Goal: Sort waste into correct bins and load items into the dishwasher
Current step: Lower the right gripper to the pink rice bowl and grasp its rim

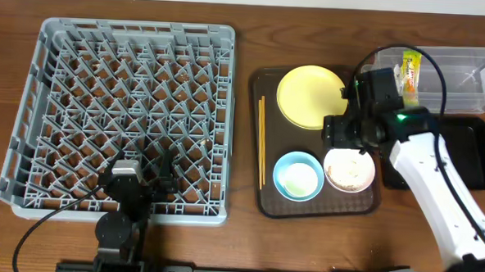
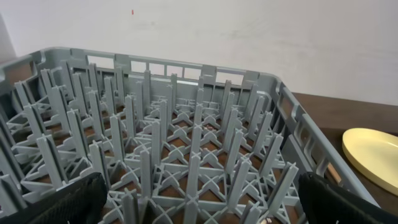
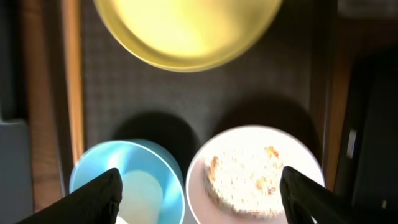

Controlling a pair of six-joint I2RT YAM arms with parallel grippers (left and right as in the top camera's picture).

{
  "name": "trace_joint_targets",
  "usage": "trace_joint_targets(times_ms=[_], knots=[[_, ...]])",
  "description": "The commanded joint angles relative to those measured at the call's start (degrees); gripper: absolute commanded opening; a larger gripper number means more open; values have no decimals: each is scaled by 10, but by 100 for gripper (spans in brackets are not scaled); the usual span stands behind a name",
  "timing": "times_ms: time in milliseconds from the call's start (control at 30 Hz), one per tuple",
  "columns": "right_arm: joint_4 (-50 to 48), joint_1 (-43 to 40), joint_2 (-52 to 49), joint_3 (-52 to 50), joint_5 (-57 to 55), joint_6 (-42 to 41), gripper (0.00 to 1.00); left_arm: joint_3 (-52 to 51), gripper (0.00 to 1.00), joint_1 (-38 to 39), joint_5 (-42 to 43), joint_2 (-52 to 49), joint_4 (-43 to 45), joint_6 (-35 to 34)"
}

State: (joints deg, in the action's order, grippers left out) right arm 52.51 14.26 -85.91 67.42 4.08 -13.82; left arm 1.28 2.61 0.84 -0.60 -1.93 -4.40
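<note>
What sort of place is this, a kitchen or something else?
Probably a lab mock-up of a dishwashing station, not a real kitchen: a grey dish rack on a wooden table, a brown tray beside it with a plate, and a plain white wall behind.

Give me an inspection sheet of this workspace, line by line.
Surface: wooden table.
Job's things: grey dish rack holds no dishes; yellow plate, chopsticks, blue bowl and white bowl with scraps on brown serving tray; wrapper in clear tub; black tray beside it.
Clutter: nothing seen.
Hands: left hand open over rack; right hand open above the bowls.
Cables: black cable looping over the tub.
Surroundings: pale wall behind rack.
</note>
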Motion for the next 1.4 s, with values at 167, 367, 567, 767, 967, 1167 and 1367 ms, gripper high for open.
trace_joint_targets(times_ms=[167, 367, 567, 767, 967, 1167, 1367], knots=[[11, 5, -41, -1, -10, -59, 73, -10, 98, -3, -19, 0, -23, 8], [21, 5, -68, -1, -1, -107, 71, -10, 98, -3, -19, 0, -23, 8], [35, 4, -73, -1, 3, -131, 65, -10, 98, -3, -19, 0, -23, 8], [5, 5, -75, -1, -2, -140, 64, -10, 98, -3, -19, 0, -23, 8], [-7, 16, -97, -1, -8, -157, 63, -10, 98, -3, -19, 0, -23, 8], [-10, 41, -144, -1, -41, -213, 64, -10, 98, -3, -19, 0, -23, 8], [-29, 41, -174, -1, -42, -264, 56, -10, 98, -3, -19, 0, -23, 8]])
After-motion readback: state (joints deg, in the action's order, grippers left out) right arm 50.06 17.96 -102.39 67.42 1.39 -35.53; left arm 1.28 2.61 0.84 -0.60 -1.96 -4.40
